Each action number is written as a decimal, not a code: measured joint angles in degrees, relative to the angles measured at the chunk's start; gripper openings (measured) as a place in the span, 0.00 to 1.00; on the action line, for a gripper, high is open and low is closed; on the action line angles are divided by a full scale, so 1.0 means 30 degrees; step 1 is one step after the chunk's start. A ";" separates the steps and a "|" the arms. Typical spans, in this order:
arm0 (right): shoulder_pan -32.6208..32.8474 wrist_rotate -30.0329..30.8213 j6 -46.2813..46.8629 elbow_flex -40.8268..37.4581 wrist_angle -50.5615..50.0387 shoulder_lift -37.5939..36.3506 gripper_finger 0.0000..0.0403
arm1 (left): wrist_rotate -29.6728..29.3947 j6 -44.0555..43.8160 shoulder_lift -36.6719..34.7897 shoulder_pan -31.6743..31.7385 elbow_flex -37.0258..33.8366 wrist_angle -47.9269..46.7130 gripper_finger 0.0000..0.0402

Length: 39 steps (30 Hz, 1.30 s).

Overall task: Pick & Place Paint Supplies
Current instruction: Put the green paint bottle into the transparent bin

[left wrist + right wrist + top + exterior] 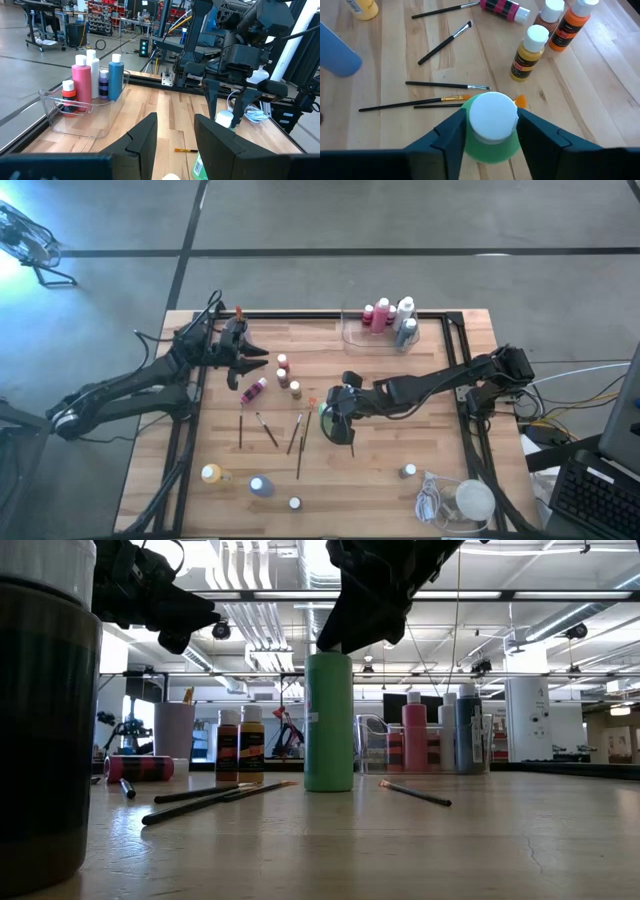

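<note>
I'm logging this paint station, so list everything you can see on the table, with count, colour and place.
Green bottle: one, white cap, upright mid-table, between the right gripper's fingers.
Clear tray: one, far edge, holding pink, white, blue, purple and red bottles.
Upright bottles: three, orange to mustard, centre-left.
Pink bottle: one, lying beside them.
Paintbrushes: several, dark, thin, centre.
Near-edge bottles: yellow, blue, two small.
White lump with cord: one, near right corner.
Left gripper: open, far left, empty.
Right gripper: around the green bottle's cap.
</note>
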 joint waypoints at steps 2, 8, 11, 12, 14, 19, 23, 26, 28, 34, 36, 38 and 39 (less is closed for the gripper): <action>0.0000 0.0007 0.0005 0.0000 0.0000 0.0000 0.47 | 0.0000 0.0000 0.0000 0.0002 0.0000 0.0000 0.34; 0.0000 0.0043 0.0000 0.0000 0.0296 0.0014 0.47 | -0.0005 0.0000 0.0000 0.0000 0.0000 0.0000 0.34; 0.0000 0.0043 -0.0067 0.0007 0.0651 0.0015 0.43 | -0.0002 0.0002 0.0000 0.0005 0.0000 0.0000 0.34; 0.0000 0.0043 -0.0073 0.0007 0.0630 0.0015 0.42 | -0.0003 0.0001 0.0000 0.0001 0.0000 0.0000 0.34; -0.0022 0.0038 -0.0071 0.0007 0.0602 0.0022 0.40 | -0.0002 0.0000 0.0006 0.0000 0.0000 0.0000 0.34; -0.0029 0.0036 -0.0126 0.0007 0.0488 0.0022 0.33 | 0.0000 0.0006 0.0000 0.0001 0.0000 0.0000 0.34; -0.0058 0.0025 -0.0153 0.0007 0.0462 0.0022 0.31 | 0.0000 0.0007 0.0000 0.0006 0.0000 0.0000 0.34; -0.0058 0.0014 -0.0138 0.0007 0.0325 0.0022 0.33 | 0.0000 0.0007 0.0000 0.0007 0.0000 0.0000 0.34; -0.0066 0.0014 -0.0146 0.0007 0.0175 0.0022 0.36 | -0.0007 0.0007 0.0000 0.0000 0.0000 0.0000 0.34; -0.0073 0.0000 -0.0138 -0.0007 0.0109 0.0066 0.41 | 0.0000 0.0006 0.0000 0.0002 0.0000 0.0000 0.34; -0.0073 0.0000 -0.0138 -0.0007 0.0109 0.0066 0.40 | 0.0000 0.0007 0.0000 0.0007 0.0000 0.0000 0.34; -0.0073 0.0007 -0.0146 -0.0007 0.0124 0.0066 0.37 | -0.0005 0.0007 0.0000 0.0007 0.0000 0.0000 0.34; -0.0073 0.0000 -0.0165 -0.0007 0.0124 0.0066 0.35 | -0.0004 0.0007 0.0000 0.0007 0.0000 0.0000 0.34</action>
